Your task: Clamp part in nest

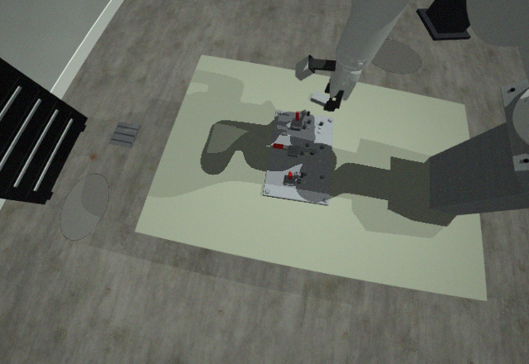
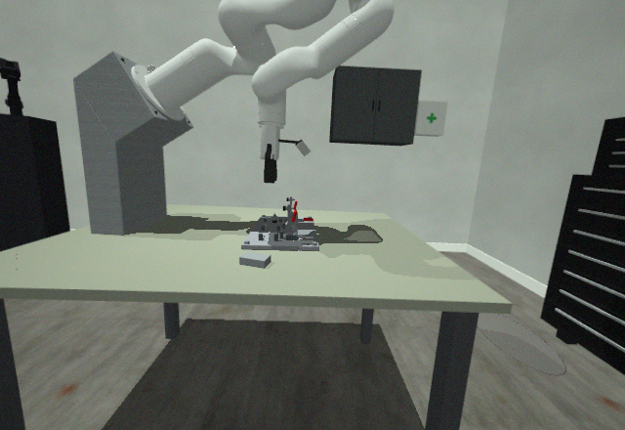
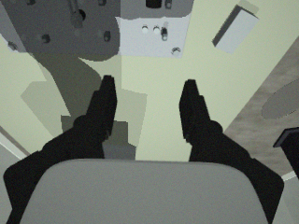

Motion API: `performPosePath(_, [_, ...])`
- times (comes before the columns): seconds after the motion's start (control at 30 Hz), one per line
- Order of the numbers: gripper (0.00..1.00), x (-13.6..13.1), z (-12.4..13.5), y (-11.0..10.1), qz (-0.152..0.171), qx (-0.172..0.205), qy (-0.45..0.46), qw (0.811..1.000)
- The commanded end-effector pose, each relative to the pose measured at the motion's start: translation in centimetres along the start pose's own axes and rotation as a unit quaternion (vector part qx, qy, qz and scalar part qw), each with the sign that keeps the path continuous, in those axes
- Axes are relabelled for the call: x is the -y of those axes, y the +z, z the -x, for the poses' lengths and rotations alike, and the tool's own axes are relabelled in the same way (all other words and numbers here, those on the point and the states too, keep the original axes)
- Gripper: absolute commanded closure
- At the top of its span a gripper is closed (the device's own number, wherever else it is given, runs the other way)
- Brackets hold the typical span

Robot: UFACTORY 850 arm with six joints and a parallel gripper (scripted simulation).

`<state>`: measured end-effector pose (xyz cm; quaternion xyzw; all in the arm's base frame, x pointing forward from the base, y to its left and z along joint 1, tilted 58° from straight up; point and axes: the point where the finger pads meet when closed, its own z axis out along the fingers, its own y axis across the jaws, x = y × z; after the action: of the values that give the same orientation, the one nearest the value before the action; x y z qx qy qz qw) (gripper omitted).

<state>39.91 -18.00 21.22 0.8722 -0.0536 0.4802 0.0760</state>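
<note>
With the pincer (image 3: pixel 149 109) half-closed on nothing above the tabletop (image 3: pixel 196 75), we should reopen it, centre over the part (image 3: pixel 235 32) ahead-right, and descend squarely.

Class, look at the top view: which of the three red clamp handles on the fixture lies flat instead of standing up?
The middle handle, sticking sideways off the fixture plate's edge; the other two stand upright.
</note>
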Motion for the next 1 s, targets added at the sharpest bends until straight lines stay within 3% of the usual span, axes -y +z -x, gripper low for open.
performPosePath(0.0, [1.00, 0.00, 0.01, -0.02, 0.000, 0.000, 0.000, 1.000])
performPosePath(0.93, [1.00, 0.00, 0.01, -0.02, 0.000, 0.000, 0.000, 1.000])
performPosePath(0.97, [0.53, 0.00, 0.01, -0.02, 0.000, 0.000, 0.000, 1.000])
